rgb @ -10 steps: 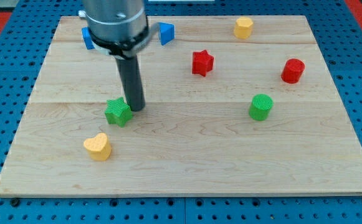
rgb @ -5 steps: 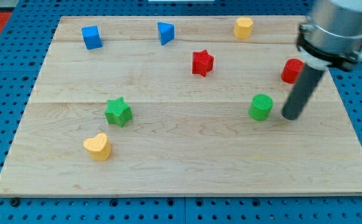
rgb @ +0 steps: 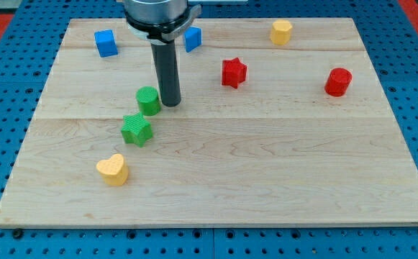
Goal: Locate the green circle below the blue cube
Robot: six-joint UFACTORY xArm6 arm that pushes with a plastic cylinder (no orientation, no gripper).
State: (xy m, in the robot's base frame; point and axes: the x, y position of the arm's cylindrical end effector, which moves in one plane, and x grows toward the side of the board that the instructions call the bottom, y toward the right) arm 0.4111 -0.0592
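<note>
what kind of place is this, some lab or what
Probably a robotics lab bench: a wooden board lies on a blue perforated base, small coloured blocks are scattered on it, and my tip sits beside the green circle.

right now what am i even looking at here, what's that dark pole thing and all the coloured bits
This is one camera looking down at a wooden board on a blue pegboard. The dark pole is a robot arm's rod; it has no pincer and holds nothing, it only pushes blocks with my tip. The tip sits right beside the green circle, on its right in the view. Just below that is a green star, then a yellow heart. Near the view's top are a blue cube, another blue block partly hidden, and a yellow block. A red star and a red block lie to the right.
</note>
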